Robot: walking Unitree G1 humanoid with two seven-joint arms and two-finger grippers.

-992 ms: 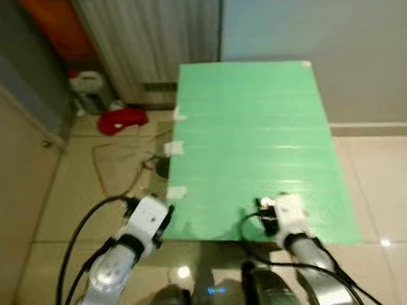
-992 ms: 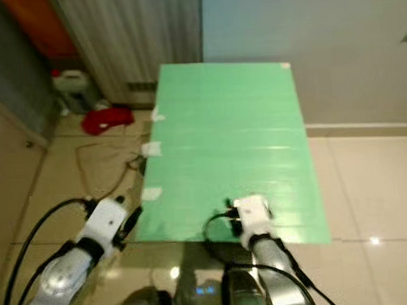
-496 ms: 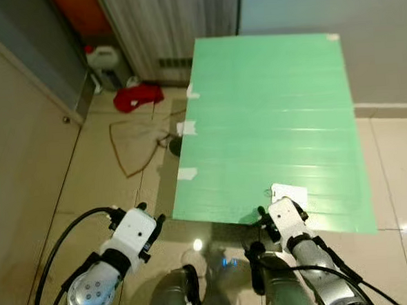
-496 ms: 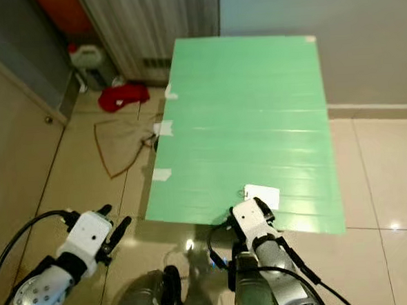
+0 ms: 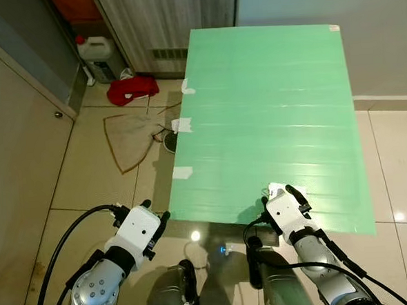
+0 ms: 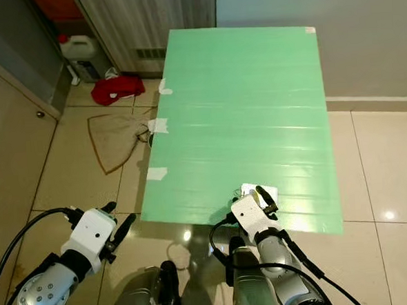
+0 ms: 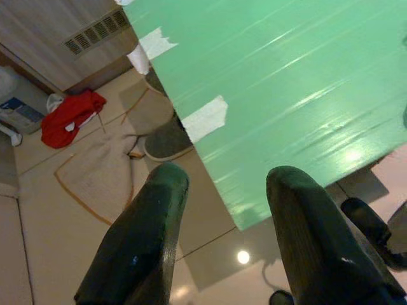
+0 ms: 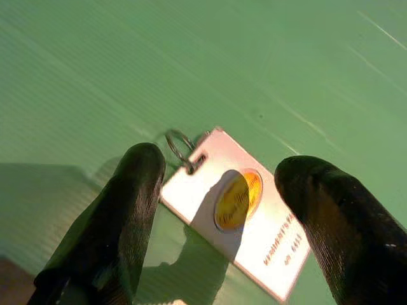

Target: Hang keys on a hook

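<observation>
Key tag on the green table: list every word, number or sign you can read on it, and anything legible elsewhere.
Tag, lying flat on the green table between the open fingers of the right hand: dark print along one edge, too blurred to read.
Yellow round emblem on the tag: lettering too blurred to read.
White jug on the floor: label too small to read.
No other text.

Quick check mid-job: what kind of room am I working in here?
Probably a home hallway or utility corner: glossy beige floor tiles, a green-topped table against the wall, and a white jug and red cloth on the floor.
</observation>
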